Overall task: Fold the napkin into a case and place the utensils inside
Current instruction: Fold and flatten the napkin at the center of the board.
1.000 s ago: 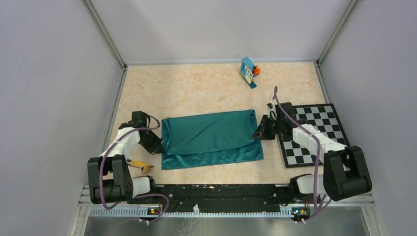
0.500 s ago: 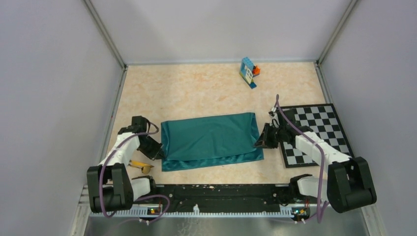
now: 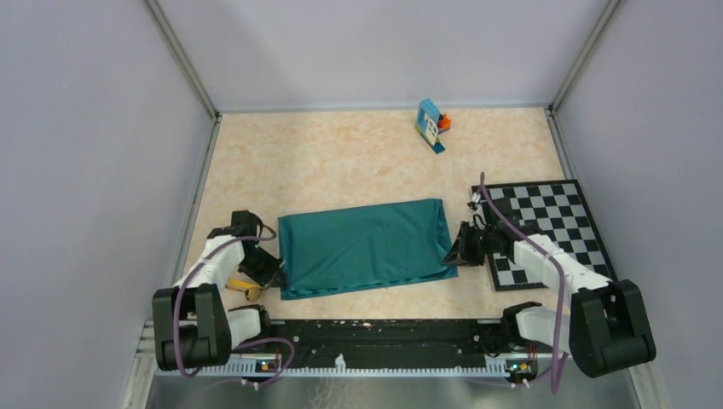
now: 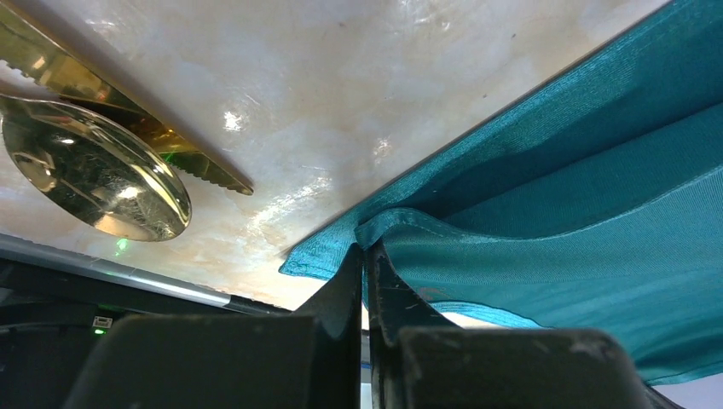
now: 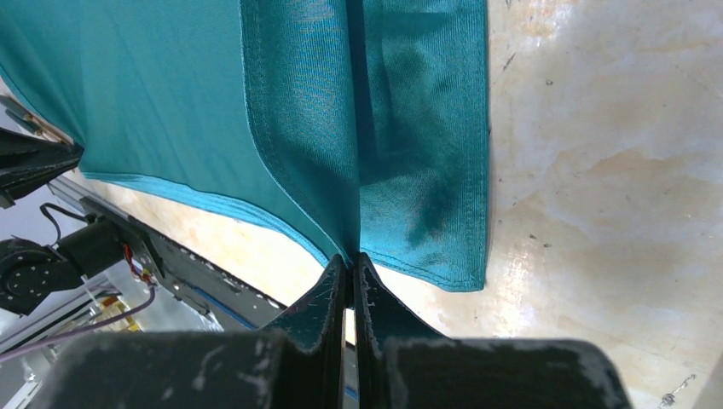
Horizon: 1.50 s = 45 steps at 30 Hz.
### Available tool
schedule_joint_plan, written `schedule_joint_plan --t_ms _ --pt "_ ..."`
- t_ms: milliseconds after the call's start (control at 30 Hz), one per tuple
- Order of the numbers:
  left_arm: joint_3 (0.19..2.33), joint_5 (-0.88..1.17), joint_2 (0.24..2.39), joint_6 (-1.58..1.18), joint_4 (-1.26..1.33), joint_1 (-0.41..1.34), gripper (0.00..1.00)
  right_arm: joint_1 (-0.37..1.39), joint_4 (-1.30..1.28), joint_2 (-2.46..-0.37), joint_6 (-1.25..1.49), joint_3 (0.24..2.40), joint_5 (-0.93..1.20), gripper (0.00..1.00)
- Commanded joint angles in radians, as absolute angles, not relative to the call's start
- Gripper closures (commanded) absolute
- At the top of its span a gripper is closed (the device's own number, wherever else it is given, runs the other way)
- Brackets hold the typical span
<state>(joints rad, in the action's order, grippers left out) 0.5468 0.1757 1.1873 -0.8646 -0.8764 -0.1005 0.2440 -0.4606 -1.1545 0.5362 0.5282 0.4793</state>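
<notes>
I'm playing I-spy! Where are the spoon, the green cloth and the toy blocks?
spoon (image 4: 94,175): left wrist view, on its shiny round bowl.
cloth (image 3: 367,243): top view, on the middle of the folded top layer.
blocks (image 3: 428,115): top view, on the blue piece.

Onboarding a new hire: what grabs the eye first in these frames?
A teal napkin, folded over, lies mid-table, its two ends pinched by the left claw and right claw. Golden utensils lie at the near left; a checkerboard mat sits on the right, toy blocks near the far edge.
</notes>
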Motion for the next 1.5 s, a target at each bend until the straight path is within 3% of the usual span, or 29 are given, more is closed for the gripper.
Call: schedule_joint_plan --t_ms 0,867,1033,1100,1167,1233,1367,1467 --pt "0.557 0.156 1.163 -0.871 -0.899 -0.104 1.00 0.239 -0.474 -1.124 0.550 0.522 0.477 1.00" --pt "0.576 0.161 1.206 -0.882 -0.926 -0.094 1.00 0.239 -0.512 -1.190 0.543 0.548 0.430 1.00" --pt "0.589 0.158 1.217 -0.876 -0.944 -0.095 0.76 0.240 -0.534 -1.178 0.553 0.563 0.406 0.96" --pt "0.604 0.152 1.190 -0.883 -0.972 -0.095 0.59 0.239 -0.568 -1.154 0.567 0.581 0.382 0.85" --pt "0.639 0.135 1.151 -0.885 -1.010 -0.094 0.46 0.239 -0.611 -1.096 0.583 0.608 0.339 0.67" --pt "0.691 0.083 1.103 -0.887 -1.064 -0.094 0.40 0.239 -0.652 -1.033 0.586 0.645 0.282 0.56" --pt "0.804 0.024 1.062 -0.823 -1.055 -0.095 0.27 0.239 -0.619 -0.979 0.549 0.692 0.243 0.49" --pt "0.835 0.180 1.064 -0.704 -0.907 -0.094 0.22 0.239 -0.510 -1.058 0.488 0.723 0.310 0.45"
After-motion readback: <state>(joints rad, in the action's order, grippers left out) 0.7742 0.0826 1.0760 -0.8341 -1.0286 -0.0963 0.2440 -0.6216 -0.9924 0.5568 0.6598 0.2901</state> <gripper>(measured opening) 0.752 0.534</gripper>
